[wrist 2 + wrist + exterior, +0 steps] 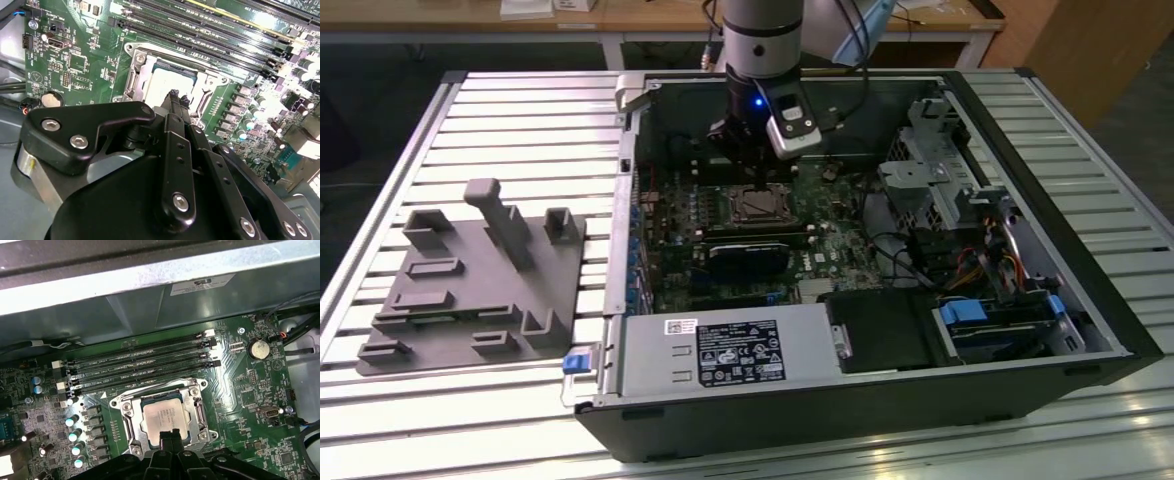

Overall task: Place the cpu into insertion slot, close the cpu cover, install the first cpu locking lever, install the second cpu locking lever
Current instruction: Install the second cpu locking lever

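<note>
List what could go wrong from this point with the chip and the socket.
1. The pincer sits right at the edge of the cpu in the insertion slot; a sideways nudge might shift the chip or scrape the socket.
2. The cpu cover frames the chip closely, so a finger could catch on it.
3. The memory slots lie next to the socket, leaving little room there for the arm.
</note>
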`<state>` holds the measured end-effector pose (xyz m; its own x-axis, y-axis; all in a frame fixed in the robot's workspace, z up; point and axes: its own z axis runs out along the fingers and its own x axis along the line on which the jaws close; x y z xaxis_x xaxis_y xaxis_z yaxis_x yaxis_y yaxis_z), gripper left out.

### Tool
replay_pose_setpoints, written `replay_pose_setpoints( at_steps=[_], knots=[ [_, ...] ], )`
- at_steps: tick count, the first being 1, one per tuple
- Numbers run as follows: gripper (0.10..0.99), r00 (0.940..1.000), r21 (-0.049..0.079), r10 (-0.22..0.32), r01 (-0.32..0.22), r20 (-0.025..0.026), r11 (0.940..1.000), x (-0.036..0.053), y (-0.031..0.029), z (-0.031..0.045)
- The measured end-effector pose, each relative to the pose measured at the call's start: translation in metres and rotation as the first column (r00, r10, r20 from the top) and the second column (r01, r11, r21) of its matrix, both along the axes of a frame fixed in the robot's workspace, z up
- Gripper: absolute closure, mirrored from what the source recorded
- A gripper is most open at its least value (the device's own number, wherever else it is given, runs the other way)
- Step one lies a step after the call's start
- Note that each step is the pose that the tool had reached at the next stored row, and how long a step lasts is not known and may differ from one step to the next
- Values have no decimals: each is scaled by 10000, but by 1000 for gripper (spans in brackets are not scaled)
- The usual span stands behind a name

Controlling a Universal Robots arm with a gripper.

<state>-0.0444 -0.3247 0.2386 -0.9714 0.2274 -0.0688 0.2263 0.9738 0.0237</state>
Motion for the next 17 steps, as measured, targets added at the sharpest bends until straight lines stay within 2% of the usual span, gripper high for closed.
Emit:
replay_pose_setpoints(
  at_steps=[8,17],
  knots=[
    [980,10000,-3,1,-1,-2,10000,0,-10,7],
    [980,10000,1,0,0,1,10000,0,-104,5]
  ],
)
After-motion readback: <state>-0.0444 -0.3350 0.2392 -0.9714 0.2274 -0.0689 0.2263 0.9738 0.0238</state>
